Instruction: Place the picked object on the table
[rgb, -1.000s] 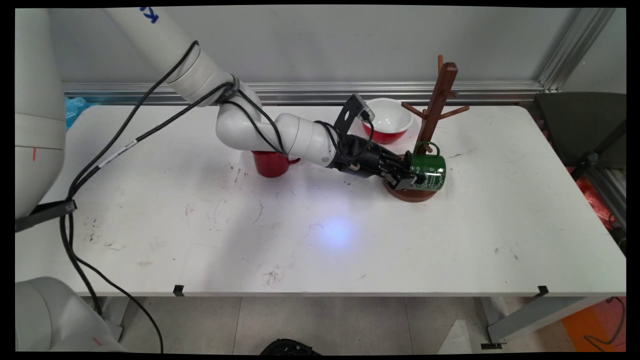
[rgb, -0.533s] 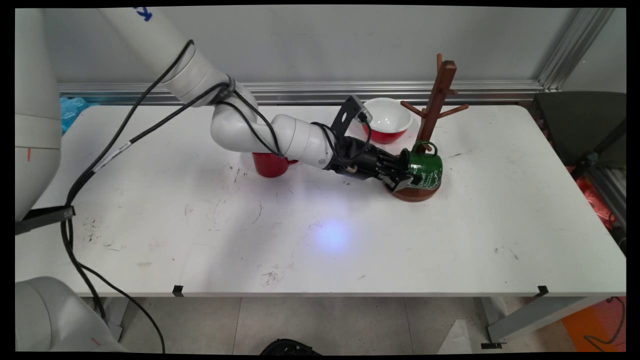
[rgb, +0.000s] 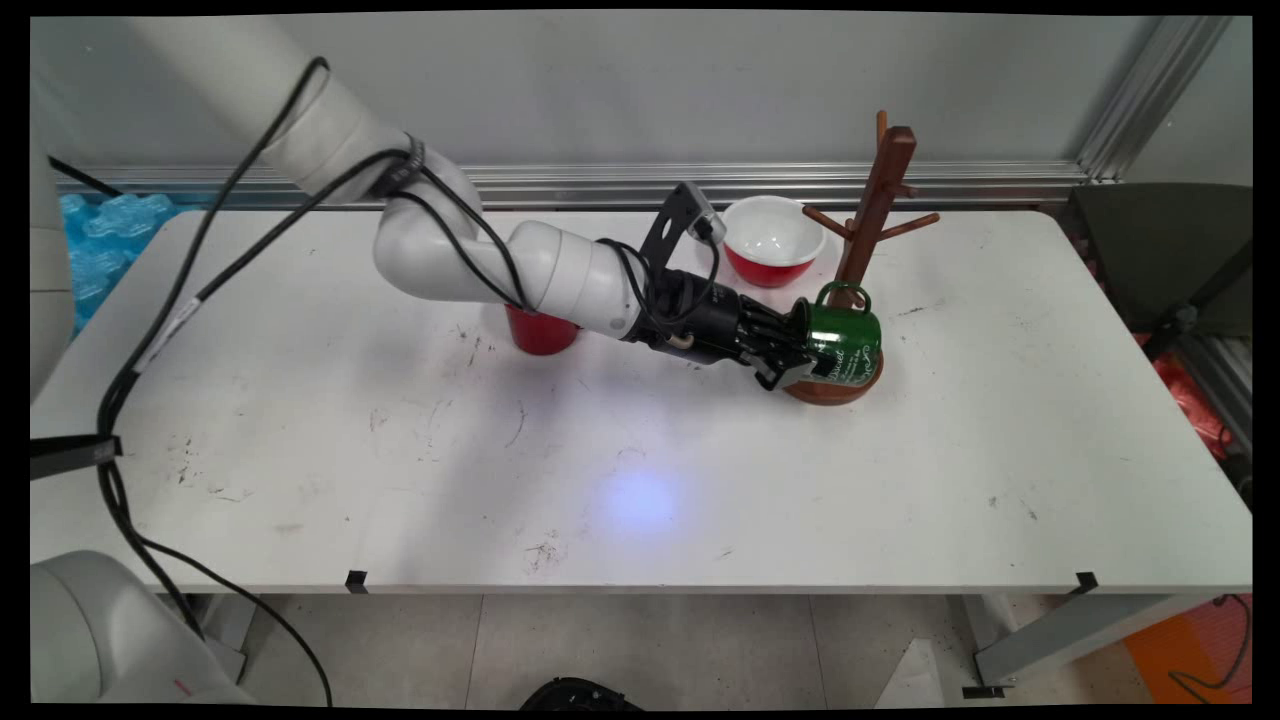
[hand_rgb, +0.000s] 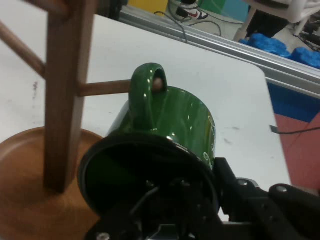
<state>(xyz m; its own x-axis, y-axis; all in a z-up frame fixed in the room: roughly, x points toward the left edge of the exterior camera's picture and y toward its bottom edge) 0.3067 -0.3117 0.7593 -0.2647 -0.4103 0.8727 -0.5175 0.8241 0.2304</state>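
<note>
My gripper (rgb: 795, 355) is shut on the rim of a green mug (rgb: 845, 340), which lies on its side just above the round base (rgb: 835, 390) of a wooden mug tree (rgb: 872, 200). In the hand view one finger reaches inside the green mug (hand_rgb: 170, 115) and the other presses on its outer wall at the right, the gripper (hand_rgb: 200, 185) low in the picture. The mug's handle (hand_rgb: 145, 82) is looped over the tip of a low peg (hand_rgb: 100, 88) of the mug tree's post (hand_rgb: 62, 100).
A red mug (rgb: 540, 332) stands behind my forearm, mostly hidden. A red bowl (rgb: 772, 240) with a white inside sits at the back, left of the tree. Blue packing material (rgb: 100, 240) lies beyond the table's left end, a dark chair (rgb: 1160, 250) at the right.
The arm has drawn a little to the left, and the green mug has shifted slightly left with it while still held. Its handle stays at the low peg.
</note>
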